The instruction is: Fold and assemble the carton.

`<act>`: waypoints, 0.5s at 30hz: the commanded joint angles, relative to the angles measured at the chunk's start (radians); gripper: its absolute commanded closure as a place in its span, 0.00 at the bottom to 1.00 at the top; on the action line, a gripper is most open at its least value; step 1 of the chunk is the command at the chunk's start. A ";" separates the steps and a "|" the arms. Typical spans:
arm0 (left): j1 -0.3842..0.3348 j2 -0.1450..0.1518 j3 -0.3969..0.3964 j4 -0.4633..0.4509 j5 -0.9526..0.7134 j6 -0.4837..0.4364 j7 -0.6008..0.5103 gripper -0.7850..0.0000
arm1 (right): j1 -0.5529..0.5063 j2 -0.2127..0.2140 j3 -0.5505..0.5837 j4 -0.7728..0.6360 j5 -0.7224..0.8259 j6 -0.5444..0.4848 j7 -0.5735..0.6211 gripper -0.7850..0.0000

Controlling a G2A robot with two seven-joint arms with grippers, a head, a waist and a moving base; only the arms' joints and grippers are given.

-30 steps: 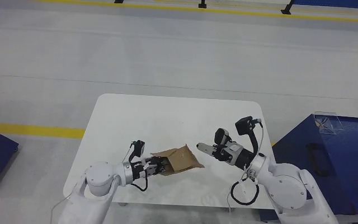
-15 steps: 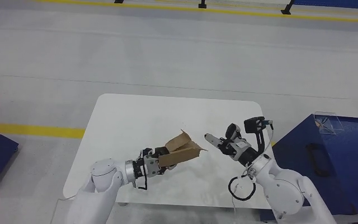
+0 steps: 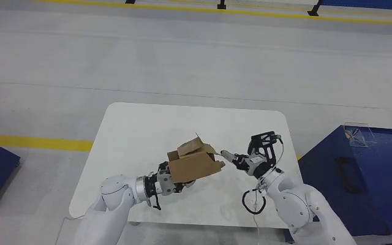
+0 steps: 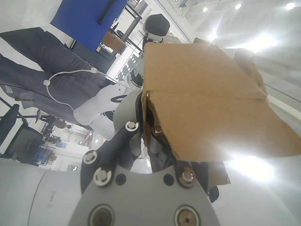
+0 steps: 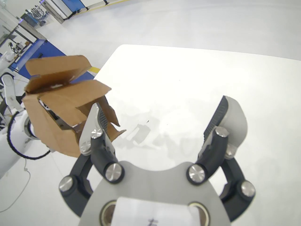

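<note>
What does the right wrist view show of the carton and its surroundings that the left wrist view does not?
Right wrist view: the carton seen from its open end, with its loose flaps spread apart; the white table below it; the right pincer open, close beside one flap.
Left wrist view: a flat, closed panel of the carton, with the left pincer shut on the edge of that panel; a blue cabinet stands behind.
Both: the same brown carton.
</note>
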 commanded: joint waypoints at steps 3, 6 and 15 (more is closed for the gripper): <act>0.004 0.005 0.006 -0.008 0.005 -0.009 0.010 1.00 | 0.003 -0.003 -0.028 0.020 -0.020 -0.033 0.013 0.00; 0.003 0.007 0.007 -0.013 -0.001 -0.016 0.018 1.00 | 0.002 -0.005 -0.054 0.033 -0.036 -0.056 0.032 0.00; 0.003 0.013 0.008 -0.020 -0.025 -0.049 0.054 1.00 | 0.026 -0.017 -0.123 0.067 -0.055 -0.063 0.034 0.00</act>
